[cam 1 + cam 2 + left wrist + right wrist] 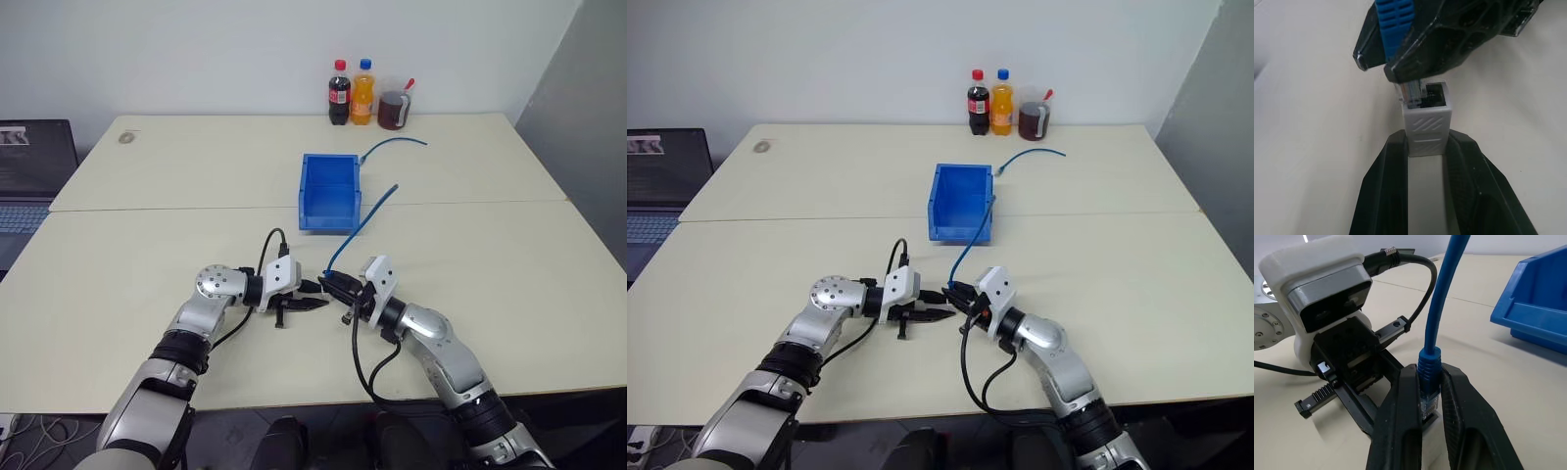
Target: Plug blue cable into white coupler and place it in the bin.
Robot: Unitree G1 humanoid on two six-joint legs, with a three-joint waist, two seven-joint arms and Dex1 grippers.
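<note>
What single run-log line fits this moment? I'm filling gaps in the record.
stage: mating | left gripper: shut on white coupler | right gripper: shut on blue cable | plug at port | bin: empty

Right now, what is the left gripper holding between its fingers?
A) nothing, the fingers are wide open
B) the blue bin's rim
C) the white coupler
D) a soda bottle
C: in the left wrist view the left gripper pinches the white coupler between its fingers, while the right gripper brings the blue cable plug to the coupler's socket.
</note>
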